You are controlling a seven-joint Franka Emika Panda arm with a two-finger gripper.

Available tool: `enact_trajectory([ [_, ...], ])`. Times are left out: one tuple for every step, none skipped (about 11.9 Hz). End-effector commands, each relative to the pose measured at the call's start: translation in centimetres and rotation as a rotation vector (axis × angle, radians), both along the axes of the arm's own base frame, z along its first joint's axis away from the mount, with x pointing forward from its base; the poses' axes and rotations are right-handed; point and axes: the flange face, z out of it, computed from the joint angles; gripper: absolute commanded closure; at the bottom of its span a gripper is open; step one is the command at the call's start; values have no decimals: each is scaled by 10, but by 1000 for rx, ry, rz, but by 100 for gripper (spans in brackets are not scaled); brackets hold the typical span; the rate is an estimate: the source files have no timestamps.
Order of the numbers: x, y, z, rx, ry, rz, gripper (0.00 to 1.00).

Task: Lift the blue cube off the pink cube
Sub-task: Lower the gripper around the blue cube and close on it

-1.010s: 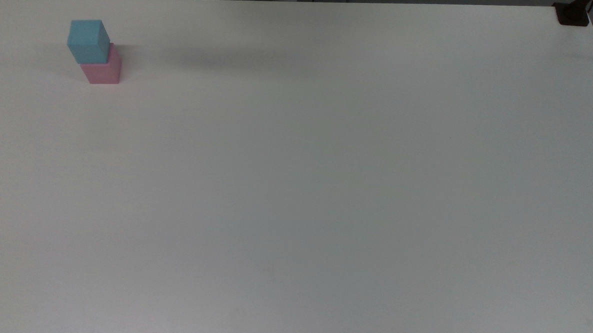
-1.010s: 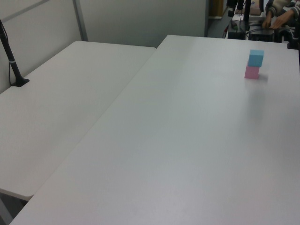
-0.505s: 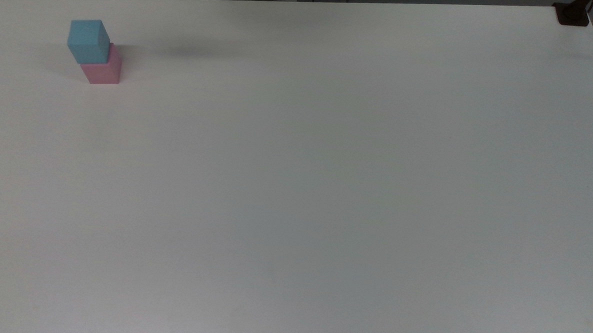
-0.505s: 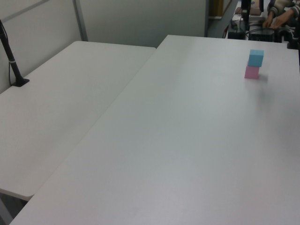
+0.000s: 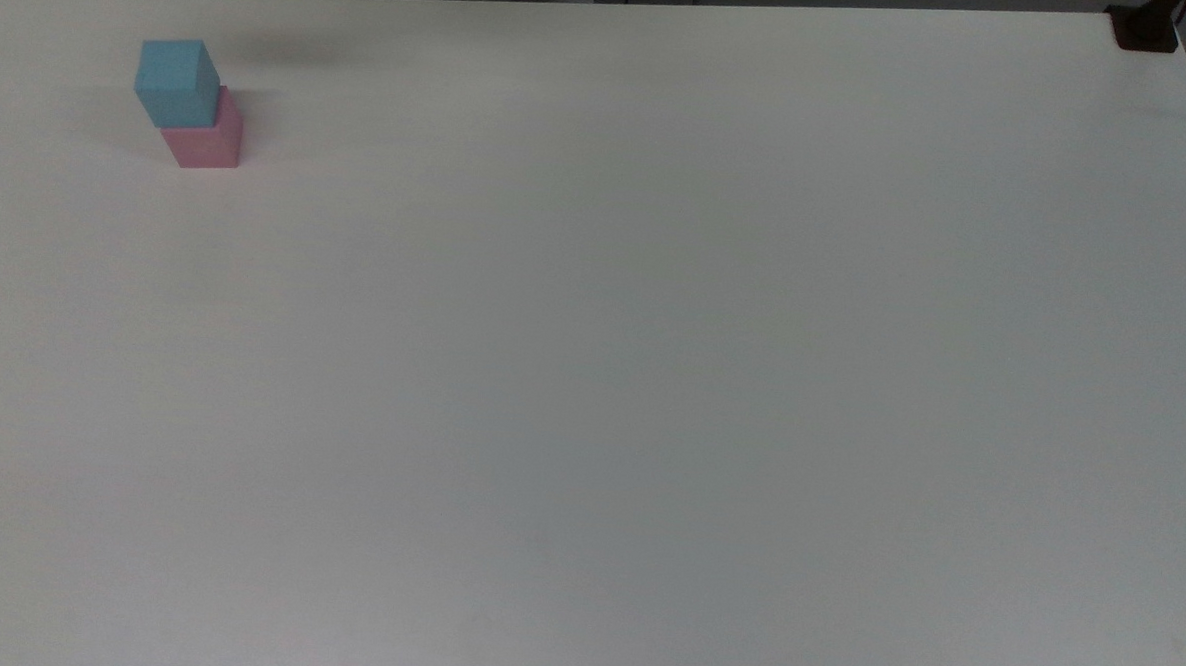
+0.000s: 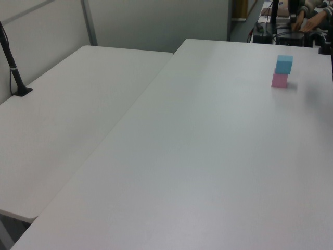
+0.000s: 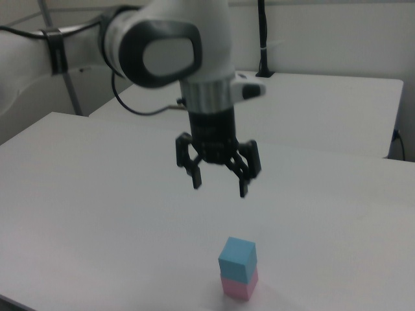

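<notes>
The blue cube (image 5: 176, 81) (image 6: 284, 63) (image 7: 237, 258) rests on top of the pink cube (image 5: 207, 141) (image 6: 279, 80) (image 7: 239, 285), near the far left corner of the white table (image 5: 653, 326) in the top view. In the right view my gripper (image 7: 219, 184) hangs well above the stack and a little to the right view's left of it. Its fingers (image 7: 196, 176) stand open with nothing between them.
A second white table (image 6: 67, 114) adjoins on the left view's left, with a black post (image 6: 13, 65) clamped to it. A person's hand (image 6: 311, 21) rests on equipment beyond the table's far end. A black clamp (image 5: 1147, 27) sits at the top view's far right corner.
The faint arm shadow on the table has slid toward the top view's left, closer to the stack. The cubes have not moved.
</notes>
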Motion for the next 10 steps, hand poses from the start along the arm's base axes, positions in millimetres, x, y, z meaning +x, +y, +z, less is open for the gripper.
enact_trajectory([
  [-5,-6,-61,34,-77,51,0],
  [-5,-6,-79,30,-82,46,0],
  [-3,-5,-93,26,-86,44,0],
  [-2,-2,-102,26,-83,46,0],
  [-3,0,-111,28,-80,48,0],
  [-5,-1,-117,25,-84,46,0],
  [-4,-4,-121,21,-82,46,0],
  [-3,-5,-125,22,-76,45,0],
  [-2,-5,-128,20,-76,47,0],
  [-2,-6,-132,17,-76,46,0],
])
